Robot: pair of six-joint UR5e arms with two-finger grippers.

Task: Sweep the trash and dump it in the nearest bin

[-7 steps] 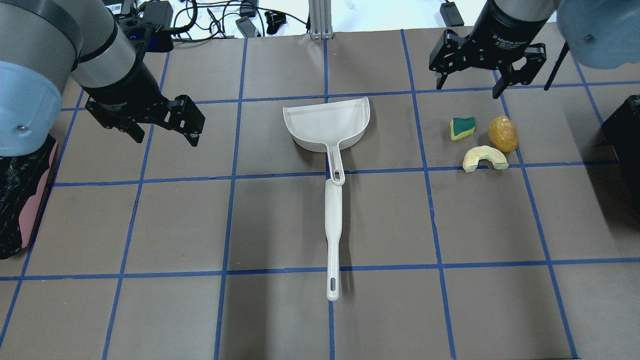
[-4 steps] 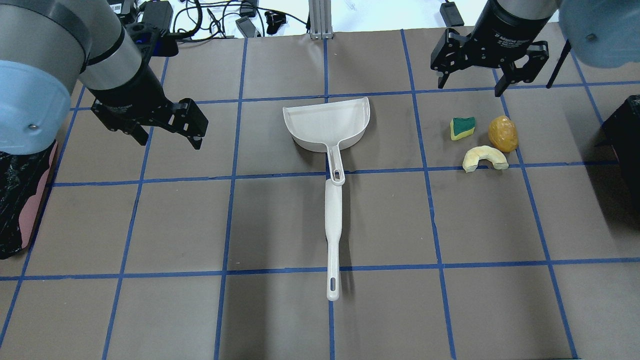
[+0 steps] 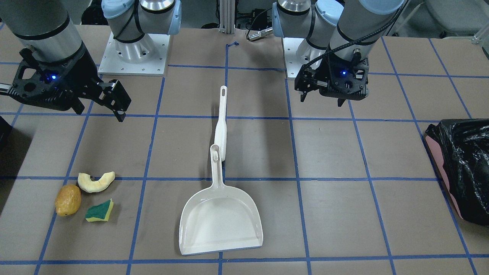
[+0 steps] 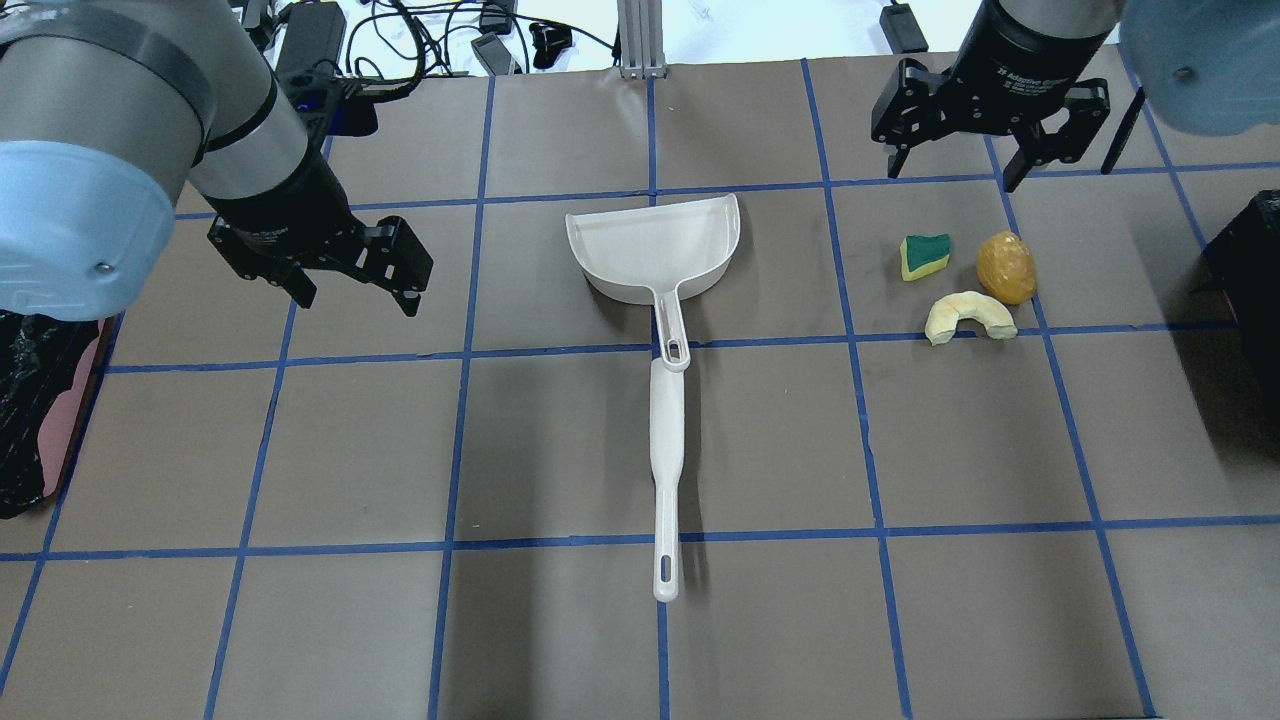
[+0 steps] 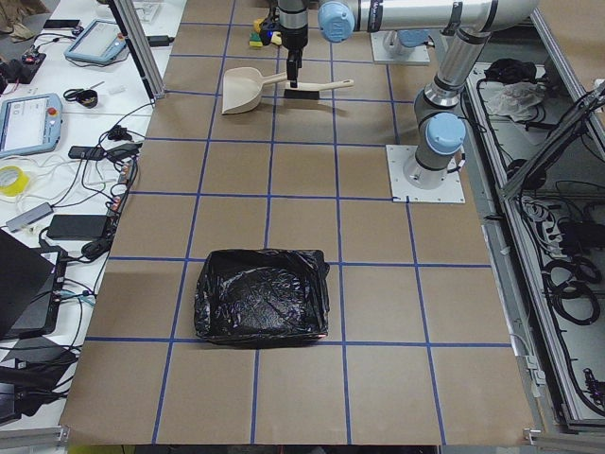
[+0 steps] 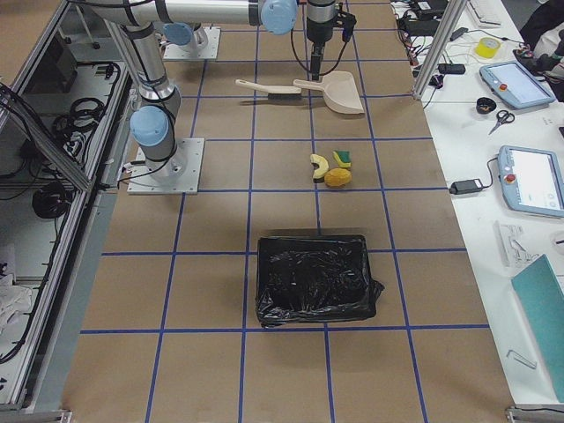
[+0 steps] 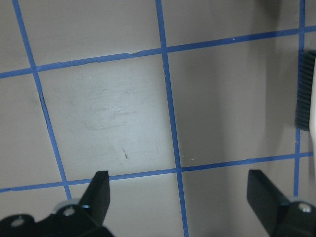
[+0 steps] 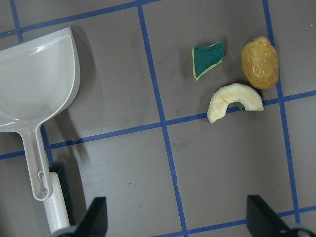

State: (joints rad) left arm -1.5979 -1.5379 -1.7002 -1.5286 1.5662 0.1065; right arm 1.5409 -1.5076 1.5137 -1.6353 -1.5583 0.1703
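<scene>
The trash lies together at the right: a yellow-brown lump (image 4: 1006, 267), a pale crescent slice (image 4: 968, 316) and a green-and-yellow sponge piece (image 4: 925, 256). All three also show in the right wrist view, with the slice (image 8: 234, 101) in the middle. A white dustpan (image 4: 655, 250) lies mid-table, its handle overlapping the white brush (image 4: 667, 470). My right gripper (image 4: 952, 175) is open and empty, hovering just beyond the trash. My left gripper (image 4: 357, 300) is open and empty above bare table, left of the dustpan.
A black-bagged bin (image 4: 40, 400) stands at the table's left edge and another (image 4: 1250, 290) at the right edge, close to the trash. Blue tape lines grid the brown table. Cables lie beyond the far edge.
My left gripper has moved right and slightly nearer, toward the dustpan. My right gripper has hardly moved. Trash, dustpan and brush have not moved.
</scene>
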